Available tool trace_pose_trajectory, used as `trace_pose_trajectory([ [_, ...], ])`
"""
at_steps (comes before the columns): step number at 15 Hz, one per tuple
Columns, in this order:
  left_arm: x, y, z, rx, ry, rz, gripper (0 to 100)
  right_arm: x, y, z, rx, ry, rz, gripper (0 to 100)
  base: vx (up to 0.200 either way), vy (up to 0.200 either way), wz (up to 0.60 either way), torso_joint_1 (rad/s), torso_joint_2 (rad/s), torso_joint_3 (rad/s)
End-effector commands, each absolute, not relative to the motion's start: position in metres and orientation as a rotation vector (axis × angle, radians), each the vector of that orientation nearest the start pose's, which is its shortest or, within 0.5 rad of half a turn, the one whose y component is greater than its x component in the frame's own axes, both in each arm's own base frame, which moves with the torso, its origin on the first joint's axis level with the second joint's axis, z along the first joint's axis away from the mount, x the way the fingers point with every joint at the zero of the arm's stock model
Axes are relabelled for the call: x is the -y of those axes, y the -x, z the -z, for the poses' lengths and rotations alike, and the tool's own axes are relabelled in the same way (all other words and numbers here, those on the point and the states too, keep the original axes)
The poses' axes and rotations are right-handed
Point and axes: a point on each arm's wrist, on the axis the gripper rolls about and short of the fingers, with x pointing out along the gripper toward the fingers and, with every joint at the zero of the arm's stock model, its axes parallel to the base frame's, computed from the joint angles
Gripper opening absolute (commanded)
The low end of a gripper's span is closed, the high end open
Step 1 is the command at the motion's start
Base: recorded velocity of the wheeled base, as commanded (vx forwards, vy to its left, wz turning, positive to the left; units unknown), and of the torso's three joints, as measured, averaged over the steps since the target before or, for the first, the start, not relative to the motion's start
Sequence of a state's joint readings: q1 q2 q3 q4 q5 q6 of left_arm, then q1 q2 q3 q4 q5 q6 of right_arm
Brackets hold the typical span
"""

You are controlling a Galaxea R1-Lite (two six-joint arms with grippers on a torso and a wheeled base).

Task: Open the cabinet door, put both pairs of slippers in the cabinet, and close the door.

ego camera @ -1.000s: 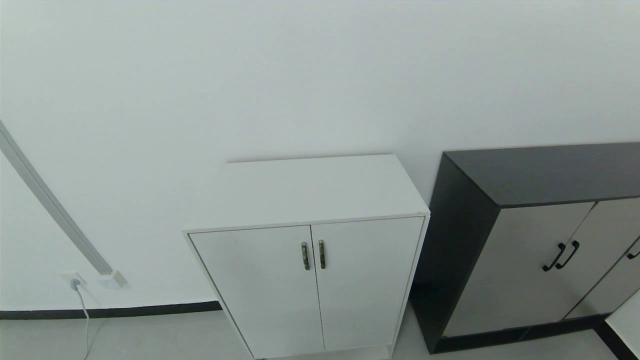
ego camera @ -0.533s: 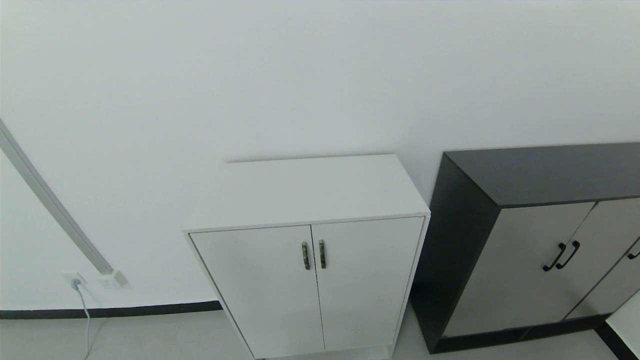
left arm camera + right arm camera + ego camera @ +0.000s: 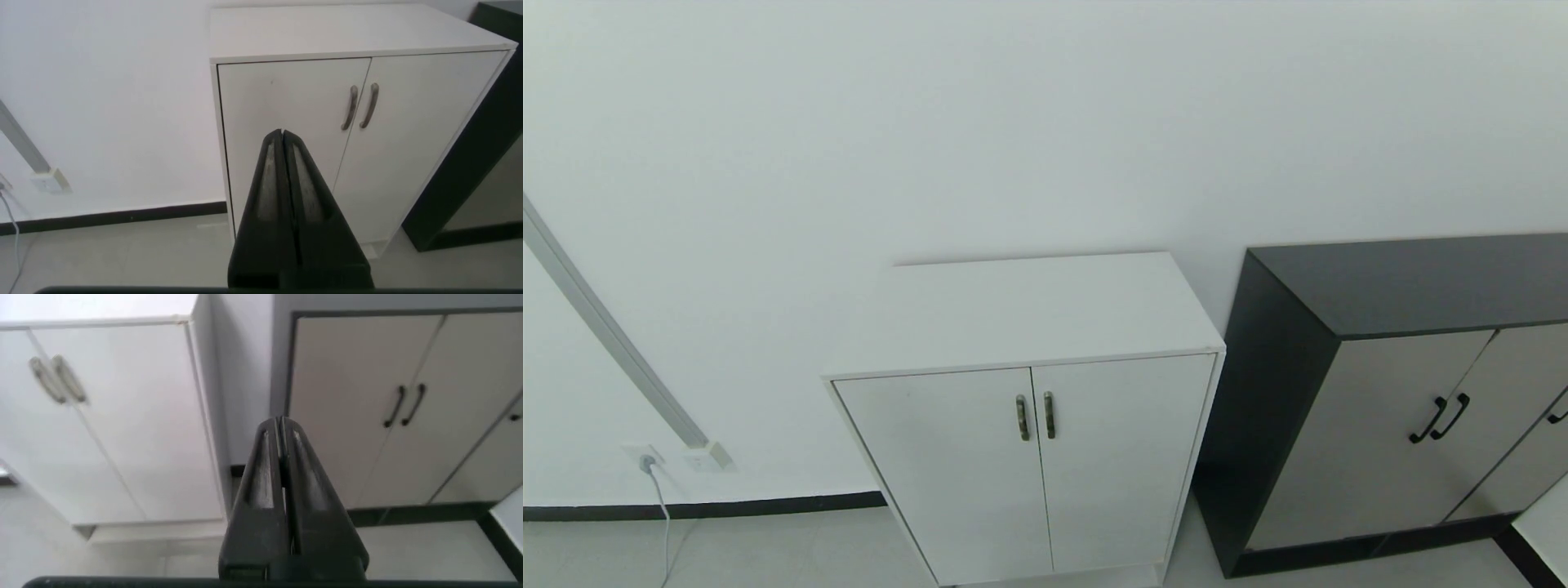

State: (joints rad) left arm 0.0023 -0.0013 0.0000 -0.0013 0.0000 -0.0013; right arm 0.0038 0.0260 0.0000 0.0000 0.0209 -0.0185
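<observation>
A white cabinet (image 3: 1029,327) stands against the wall with both doors closed; its two metal handles (image 3: 1035,416) sit side by side at the centre seam. In the left wrist view the white cabinet (image 3: 310,106) stands ahead of my left gripper (image 3: 283,135), which is shut with nothing in it and some way back from the doors. My right gripper (image 3: 282,423) is also shut and empty, held in front of the gap between the white cabinet (image 3: 122,416) and a darker one.
A black cabinet (image 3: 1388,359) with grey doors and black handles (image 3: 1441,418) stands right of the white one. A wall socket with a plugged cable (image 3: 647,465) and a slanted wall trunking (image 3: 605,335) lie at the left. Grey floor runs along the front.
</observation>
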Motion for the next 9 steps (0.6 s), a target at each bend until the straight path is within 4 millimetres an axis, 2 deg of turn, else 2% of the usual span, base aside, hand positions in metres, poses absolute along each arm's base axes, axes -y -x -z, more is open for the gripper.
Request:
trace_pose_trajectory([
  [1, 0.0001, 0.0228, -0.0756, 0.002, 0.000, -0.003, 0, -0.0004, 0.0228, -0.0755, 0.000, 0.015, -0.025, 0, 0.000, 0.000, 0.00, 0.000, 0.00, 0.000],
  [9, 0.0001, 0.0228, -0.0756, 0.002, 0.000, -0.003, 0, -0.0003, 0.0228, -0.0755, 0.000, 0.000, -0.018, 0, 0.000, 0.000, 0.00, 0.000, 0.00, 0.000],
])
